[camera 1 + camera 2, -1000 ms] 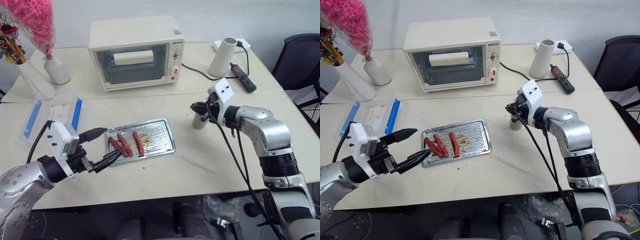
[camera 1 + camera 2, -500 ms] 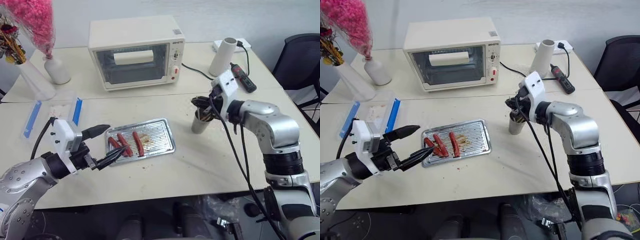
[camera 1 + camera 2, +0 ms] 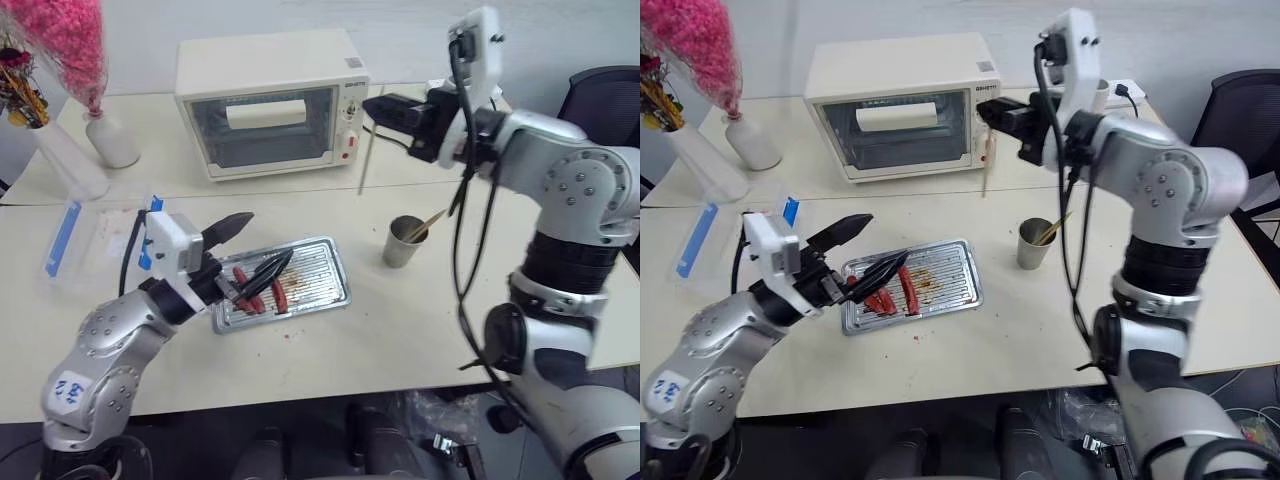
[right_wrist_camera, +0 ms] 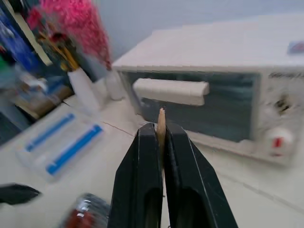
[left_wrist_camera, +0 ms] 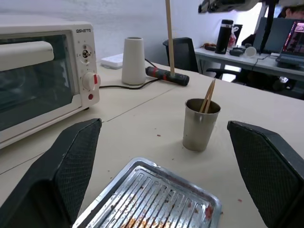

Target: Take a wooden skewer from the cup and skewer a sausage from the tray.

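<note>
My right gripper is raised high over the table, in front of the oven, shut on the top end of a wooden skewer that hangs straight down from it. The right wrist view shows the fingers pinching the skewer. Below and to its right stands the cup with more skewers leaning in it. The silver tray lies at the table's middle with reddish sausages on its left half. My left gripper hovers open just over those sausages, holding nothing.
A cream toaster oven stands at the back, with a white cylinder and a screwdriver to its right. A clear box with blue clips and vases with pink flowers are on the left. A chair stands at the right.
My right gripper has risen from the cup up and to the left, drawing one skewer out with it. My left gripper has moved right, over the tray's sausages, still open.
</note>
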Robot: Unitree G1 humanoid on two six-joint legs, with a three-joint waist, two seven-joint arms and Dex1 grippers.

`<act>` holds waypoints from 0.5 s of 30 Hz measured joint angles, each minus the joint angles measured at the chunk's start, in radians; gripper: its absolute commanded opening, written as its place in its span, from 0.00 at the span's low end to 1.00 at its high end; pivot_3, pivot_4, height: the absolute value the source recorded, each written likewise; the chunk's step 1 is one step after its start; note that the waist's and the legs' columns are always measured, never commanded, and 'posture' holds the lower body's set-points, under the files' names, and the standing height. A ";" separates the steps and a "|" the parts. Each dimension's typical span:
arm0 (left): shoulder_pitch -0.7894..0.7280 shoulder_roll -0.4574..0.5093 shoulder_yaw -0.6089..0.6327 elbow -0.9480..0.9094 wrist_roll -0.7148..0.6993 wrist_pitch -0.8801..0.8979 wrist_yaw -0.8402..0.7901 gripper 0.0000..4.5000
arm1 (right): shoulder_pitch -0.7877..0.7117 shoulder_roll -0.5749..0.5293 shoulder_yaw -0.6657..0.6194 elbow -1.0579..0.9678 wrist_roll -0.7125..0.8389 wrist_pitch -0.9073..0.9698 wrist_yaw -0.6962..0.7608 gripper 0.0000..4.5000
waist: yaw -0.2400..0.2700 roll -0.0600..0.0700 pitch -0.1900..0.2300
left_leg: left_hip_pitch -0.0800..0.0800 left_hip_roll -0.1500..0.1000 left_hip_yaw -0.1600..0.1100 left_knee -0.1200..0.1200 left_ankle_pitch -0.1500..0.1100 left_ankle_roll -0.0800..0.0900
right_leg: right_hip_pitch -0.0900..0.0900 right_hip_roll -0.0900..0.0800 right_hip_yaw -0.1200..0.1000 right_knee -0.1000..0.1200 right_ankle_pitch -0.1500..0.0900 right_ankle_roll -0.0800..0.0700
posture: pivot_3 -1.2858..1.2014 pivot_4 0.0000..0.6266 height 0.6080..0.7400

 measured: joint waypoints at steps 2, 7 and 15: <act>-0.024 -0.028 -0.031 0.021 0.030 -0.022 0.007 1.00 | -0.026 0.107 -0.121 0.044 0.014 0.082 -0.097 0.00 | 0.001 0.000 0.000 | -0.001 0.000 -0.001 0.000 0.000 0.000 | 0.000 0.000 0.000 0.000 0.000 0.000 | 0.52 0.24 1.00; -0.068 -0.068 -0.081 0.060 0.093 -0.061 0.017 1.00 | -0.082 0.290 -0.362 0.081 0.021 0.209 -0.278 0.00 | 0.000 0.000 0.000 | -0.006 -0.002 -0.002 0.000 0.001 -0.001 | -0.005 0.000 -0.001 0.000 0.000 0.000 | 0.52 0.24 1.00; -0.070 -0.108 -0.119 0.075 0.150 -0.084 0.030 1.00 | -0.105 0.349 -0.557 0.077 0.049 0.243 -0.460 0.00 | -0.002 0.000 -0.001 | -0.017 -0.005 0.001 0.000 0.006 -0.005 | -0.017 0.001 -0.004 0.002 0.001 0.002 | 0.52 0.24 1.00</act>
